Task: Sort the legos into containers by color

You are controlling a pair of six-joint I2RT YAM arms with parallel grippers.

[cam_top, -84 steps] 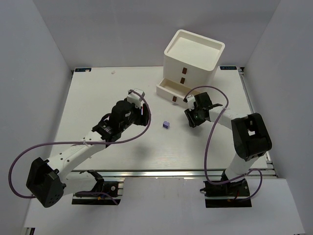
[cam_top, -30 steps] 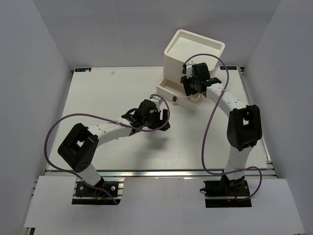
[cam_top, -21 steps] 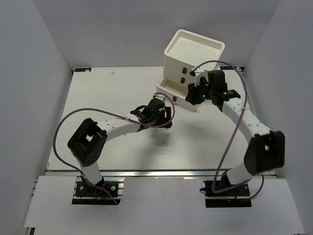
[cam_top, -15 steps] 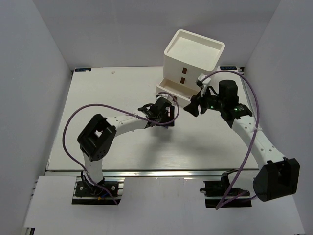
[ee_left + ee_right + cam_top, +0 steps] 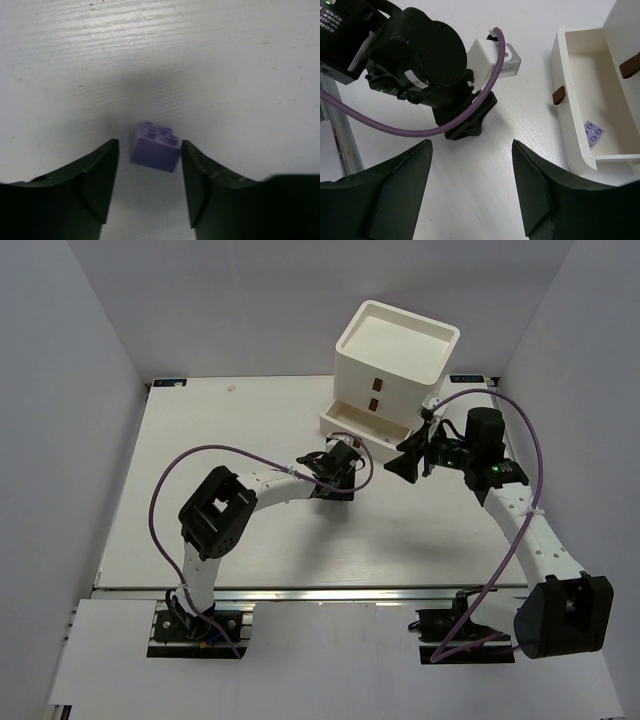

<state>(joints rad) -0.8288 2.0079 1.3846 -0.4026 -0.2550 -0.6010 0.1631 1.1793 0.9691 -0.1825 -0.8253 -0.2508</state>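
Note:
A pale purple lego (image 5: pixel 156 147) lies on the white table between the fingers of my left gripper (image 5: pixel 149 146). The jaws are open around it, with a gap on the left side and the right finger close against it. In the top view the left gripper (image 5: pixel 340 480) hides this brick. My right gripper (image 5: pixel 408 466) is open and empty, in front of the pulled-out bottom drawer (image 5: pixel 352 427). In the right wrist view the right gripper (image 5: pixel 471 145) hovers over bare table. The drawer (image 5: pixel 568 107) holds another purple lego (image 5: pixel 593 133).
The white drawer unit (image 5: pixel 395 350) stands at the back right, with two shut drawers and brown handles (image 5: pixel 372 402) above the open one. The left gripper's black body (image 5: pixel 420 50) and purple cable (image 5: pixel 395 131) fill the right wrist view's upper left.
The left gripper has reached right and come down over the purple brick. The right gripper has pulled back from the drawer towards the right and the front.

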